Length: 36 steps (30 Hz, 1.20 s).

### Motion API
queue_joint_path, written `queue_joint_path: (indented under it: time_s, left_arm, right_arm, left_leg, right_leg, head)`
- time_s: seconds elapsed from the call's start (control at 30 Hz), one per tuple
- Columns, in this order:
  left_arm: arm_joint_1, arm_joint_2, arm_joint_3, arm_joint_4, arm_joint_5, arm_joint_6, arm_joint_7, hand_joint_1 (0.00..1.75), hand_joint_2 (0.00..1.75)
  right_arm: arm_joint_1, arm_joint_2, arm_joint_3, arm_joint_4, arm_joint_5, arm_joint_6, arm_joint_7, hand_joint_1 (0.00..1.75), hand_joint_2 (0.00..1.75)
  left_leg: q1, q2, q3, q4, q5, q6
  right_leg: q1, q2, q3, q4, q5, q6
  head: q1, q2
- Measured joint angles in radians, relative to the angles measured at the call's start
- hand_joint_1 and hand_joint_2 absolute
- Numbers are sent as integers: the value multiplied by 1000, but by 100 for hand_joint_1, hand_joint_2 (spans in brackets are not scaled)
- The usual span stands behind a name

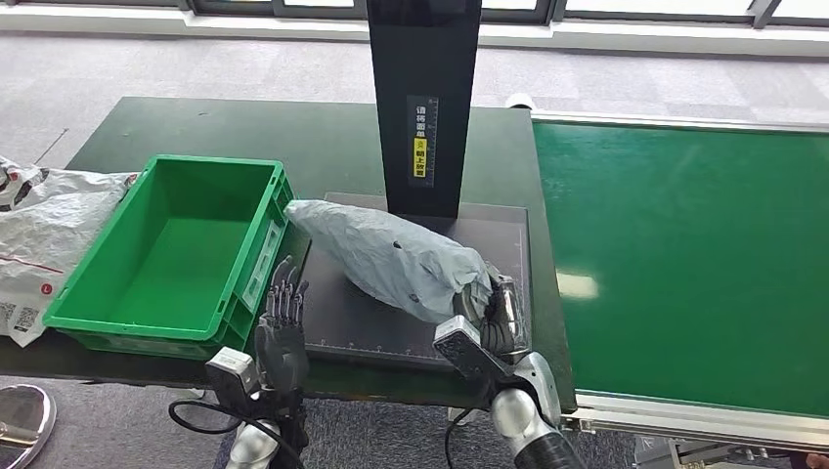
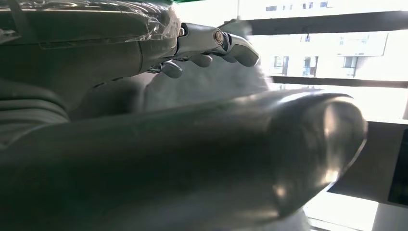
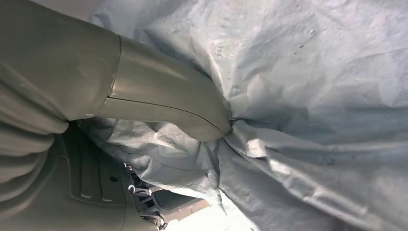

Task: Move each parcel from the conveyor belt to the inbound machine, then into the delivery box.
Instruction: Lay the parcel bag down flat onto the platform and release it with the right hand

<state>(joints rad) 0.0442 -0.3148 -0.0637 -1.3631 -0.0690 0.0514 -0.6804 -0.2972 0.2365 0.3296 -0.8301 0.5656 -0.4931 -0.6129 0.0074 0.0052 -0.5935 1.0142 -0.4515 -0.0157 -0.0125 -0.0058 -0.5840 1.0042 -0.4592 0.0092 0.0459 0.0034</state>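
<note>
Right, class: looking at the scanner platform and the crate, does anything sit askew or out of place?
Yes. The grey parcel is held diagonally above the dark platform, its far tip overhanging toward the green crate, while the right hand grips its near end.

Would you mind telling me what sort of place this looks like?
Probably a parcel-sorting station set up in an office-like room: a green conveyor belt, a scanning platform with a black post, and a green delivery box beside a grey parcel.
</note>
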Motion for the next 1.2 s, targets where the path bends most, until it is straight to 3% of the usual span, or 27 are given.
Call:
queue_joint_path:
  time_s: [0.27, 0.47, 0.5, 0.6, 0.63, 0.73, 1.07, 1.2]
  left_arm:
    - [2, -1, 0, -9, -18, -1, 31, 0, 0]
    - [3, -1, 0, -17, -24, -1, 37, 0, 0]
    - [3, -1, 0, -17, -24, -1, 37, 0, 0]
    - [3, -1, 0, -18, -27, -1, 37, 0, 0]
    - [3, -1, 0, -18, -30, -1, 38, 0, 0]
    - [4, -1, 0, -25, -39, -1, 44, 0, 0]
    - [6, -1, 0, -39, -47, 14, 58, 0, 0]
    - [8, -1, 0, -46, -53, 63, 120, 0, 0]
  right_arm:
    - [-60, 16, -36, 222, 214, -121, 260, 175, 175]
    - [-59, 16, -53, 253, 273, -157, 308, 175, 175]
    - [-59, 16, -55, 255, 279, -160, 314, 161, 175]
    - [-55, 16, -63, 257, 356, -184, 364, 30, 175]
    - [-49, 16, -70, 251, 406, -192, 386, 0, 175]
    - [-14, 22, -107, 207, 521, -195, 409, 0, 175]
    - [65, 40, -160, 65, 539, -181, 379, 0, 175]
    - [123, 47, -161, -37, 613, -198, 391, 0, 175]
  left_leg:
    - [0, 0, -1, 0, 0, 0]
    - [0, 0, -1, 0, -1, 0]
    - [0, 0, -1, 0, -1, 0]
    - [0, 0, -1, 0, 0, 0]
    - [0, 0, -1, 0, 0, 0]
    - [0, 0, -1, 0, 0, 0]
    - [0, 0, -2, 0, -1, 0]
    - [0, -1, -2, 0, -1, 0]
  right_leg:
    - [0, 0, -1, 0, 0, 0]
    - [0, 0, -1, 0, 0, 0]
    - [0, 0, -1, 0, 0, 0]
    - [0, 0, -1, 0, 0, 0]
    - [0, 0, -1, 0, 0, 0]
    - [0, 0, -1, 0, 0, 0]
    - [0, 0, -1, 0, -1, 0]
    - [0, -1, -1, 0, -1, 0]
  head:
    - [0, 0]
    - [0, 0]
    - [0, 0]
    - [0, 0]
    - [0, 0]
    - [0, 0]
    - [0, 0]
    - [0, 0]
